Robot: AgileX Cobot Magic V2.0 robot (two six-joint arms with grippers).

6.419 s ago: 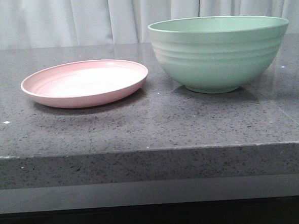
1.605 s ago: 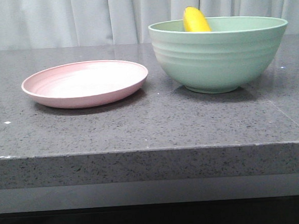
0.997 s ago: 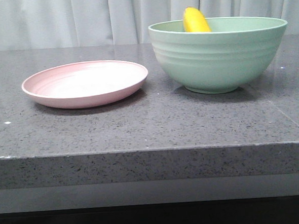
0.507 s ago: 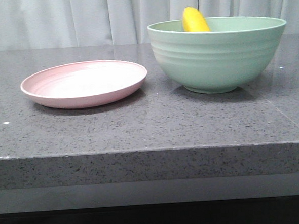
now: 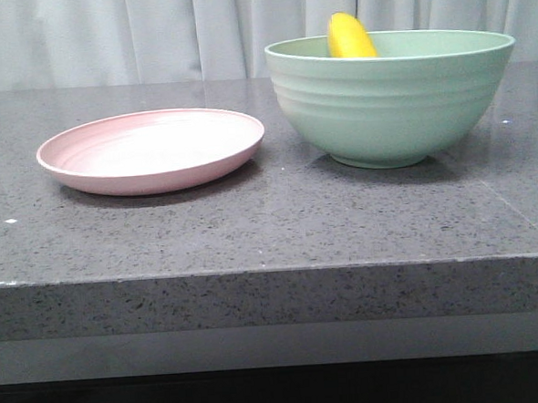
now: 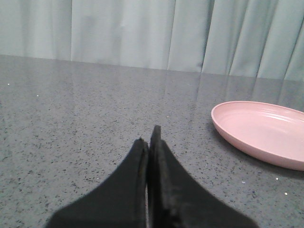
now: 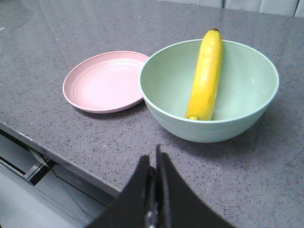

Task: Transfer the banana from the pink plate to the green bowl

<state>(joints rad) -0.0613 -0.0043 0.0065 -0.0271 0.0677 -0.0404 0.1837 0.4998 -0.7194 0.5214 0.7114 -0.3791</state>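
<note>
Right gripper nearest, fingers pressed together, gripping nothing; left gripper likewise closed and empty. Beyond, the pink plate sits bare beside the green bowl. Banana leans inside the bowl, one end apparently against the far rim.

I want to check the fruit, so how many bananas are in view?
1. The banana leans inside the green bowl, its tip above the rim. The pink plate holds none. Nothing appears hidden.
</note>
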